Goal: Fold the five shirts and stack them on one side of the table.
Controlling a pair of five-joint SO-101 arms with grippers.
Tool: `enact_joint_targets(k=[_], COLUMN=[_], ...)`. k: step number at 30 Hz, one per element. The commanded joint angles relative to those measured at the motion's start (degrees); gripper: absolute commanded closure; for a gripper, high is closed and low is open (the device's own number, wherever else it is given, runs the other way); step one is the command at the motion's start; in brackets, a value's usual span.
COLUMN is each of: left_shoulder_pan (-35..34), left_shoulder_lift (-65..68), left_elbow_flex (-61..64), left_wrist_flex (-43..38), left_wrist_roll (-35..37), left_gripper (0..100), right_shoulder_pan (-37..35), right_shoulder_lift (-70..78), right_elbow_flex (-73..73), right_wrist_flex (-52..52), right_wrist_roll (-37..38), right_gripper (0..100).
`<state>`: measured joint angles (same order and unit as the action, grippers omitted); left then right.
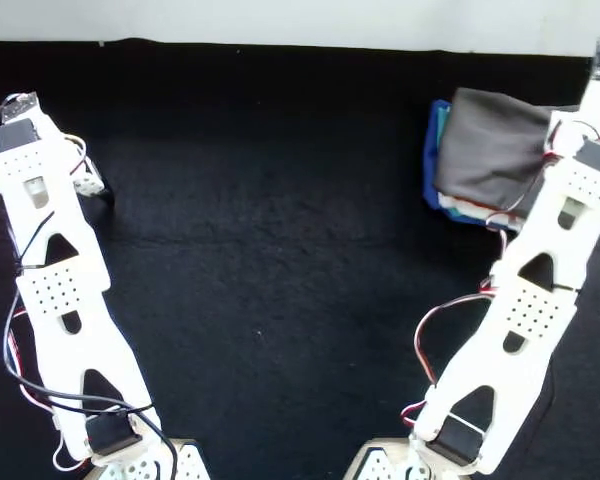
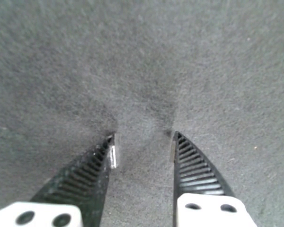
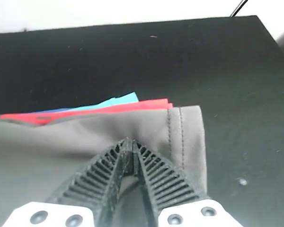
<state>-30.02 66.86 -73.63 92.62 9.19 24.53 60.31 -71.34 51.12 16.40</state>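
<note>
Folding looks about finished to me. The folded grey cotton shirt [image 1: 490,150] tops a stack at the far right side of the black felt-covered table [image 1: 280,200]. Under it I see a red folded layer [image 3: 109,109] and a light-blue folded layer [image 3: 118,100], but I can't confirm five. The right pincer [image 3: 128,144] is closed, tips down on the grey shirt, and I can't tell if it nips any cloth. The left pincer [image 2: 143,146] is partly open over bare table, holding nothing. Probably left to do: pull the right arm back off the stack.
</note>
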Motion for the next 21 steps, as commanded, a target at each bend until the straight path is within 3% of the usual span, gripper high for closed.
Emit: enact_joint_targets(k=[1,9,21], left_shoulder_pan=[0.9,0.9,1.1], left_shoulder_lift=[-0.7,-0.7,-0.7], left_elbow_flex=[-0.2,-0.2,-0.2], left_wrist_flex=[-0.5,-0.5,-0.3], left_wrist_roll=[0.5,0.5,0.4], left_gripper=[82,82,82], right_shoulder_pan=[0.4,1.9,3.4], right_shoulder_lift=[-0.9,-0.8,3.6], right_elbow_flex=[-0.7,-9.3,-3.0], right_wrist_flex=[-1.3,-1.0,-5.1], right_wrist_roll=[-0.5,-0.5,-0.3], right_gripper=[99.1,98.5,98.5])
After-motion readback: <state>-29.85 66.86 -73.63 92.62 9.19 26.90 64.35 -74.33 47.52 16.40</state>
